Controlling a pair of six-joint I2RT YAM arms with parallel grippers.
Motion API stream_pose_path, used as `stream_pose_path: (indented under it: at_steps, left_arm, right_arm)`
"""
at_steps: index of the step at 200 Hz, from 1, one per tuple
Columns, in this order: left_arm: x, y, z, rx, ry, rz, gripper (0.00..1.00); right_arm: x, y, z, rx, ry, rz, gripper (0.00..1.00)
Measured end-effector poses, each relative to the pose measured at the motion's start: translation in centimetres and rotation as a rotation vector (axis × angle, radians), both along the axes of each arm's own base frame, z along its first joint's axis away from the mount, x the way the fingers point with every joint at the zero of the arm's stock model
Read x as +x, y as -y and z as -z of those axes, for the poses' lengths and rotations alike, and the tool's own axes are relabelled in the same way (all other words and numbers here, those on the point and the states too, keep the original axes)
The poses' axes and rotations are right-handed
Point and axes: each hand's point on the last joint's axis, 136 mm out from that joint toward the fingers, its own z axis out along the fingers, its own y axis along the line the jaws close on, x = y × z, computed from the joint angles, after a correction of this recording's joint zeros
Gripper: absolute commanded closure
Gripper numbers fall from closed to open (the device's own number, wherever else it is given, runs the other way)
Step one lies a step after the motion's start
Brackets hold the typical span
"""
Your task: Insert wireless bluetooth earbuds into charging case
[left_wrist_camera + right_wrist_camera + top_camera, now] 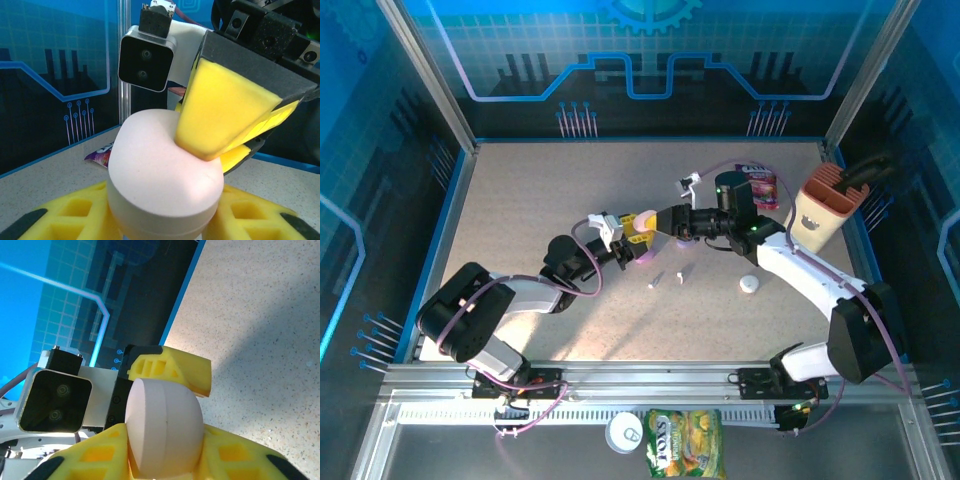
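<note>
A pale pink pebble-shaped charging case [642, 252] is lifted off the table mid-field, closed, with both grippers on it. My left gripper [625, 238] is shut on its lower half; in the left wrist view the case [160, 165] sits between the yellow pads of that gripper [165, 222]. My right gripper [646, 222] holds the case [162, 425] from the opposite side, its pads [95, 455] tight against the shell. Two tiny white earbuds [656, 281] [679, 272] lie on the table just right of and below the case.
A second, white round case [749, 284] lies right of the earbuds. A purple snack packet [760, 185] and a tan holder [825, 210] stand at the back right. A green bag [685, 440] and a can [623, 432] lie beyond the near rail.
</note>
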Motion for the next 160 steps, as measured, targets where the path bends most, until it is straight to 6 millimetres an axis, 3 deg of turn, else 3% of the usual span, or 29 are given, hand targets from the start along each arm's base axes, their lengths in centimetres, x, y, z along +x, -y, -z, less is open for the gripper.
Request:
stream_pose_path:
  at_steps: [35,59,84,121,160]
  left_arm:
    - [-0.1,0.1,0.0,0.002,0.002,0.006,0.48]
    - [-0.3,0.2,0.0,0.007,0.014,0.017,0.27]
    - [-0.5,-0.1,-0.3,0.005,0.024,0.023,0.15]
    - [-0.7,-1.2,0.6,0.040,0.009,0.001,0.01]
    - [-1.6,-1.6,1.7,0.135,-0.035,0.005,0.01]
  right_arm:
    - [0.0,0.1,0.2,0.002,0.007,0.003,0.82]
    - [0.1,0.5,1.0,-0.010,-0.004,0.023,0.83]
    - [1.0,1.8,1.8,-0.030,-0.004,0.078,0.84]
    - [4.1,6.3,4.3,-0.087,-0.018,0.237,0.84]
    - [7.5,13.0,9.3,-0.182,-0.095,0.436,0.84]
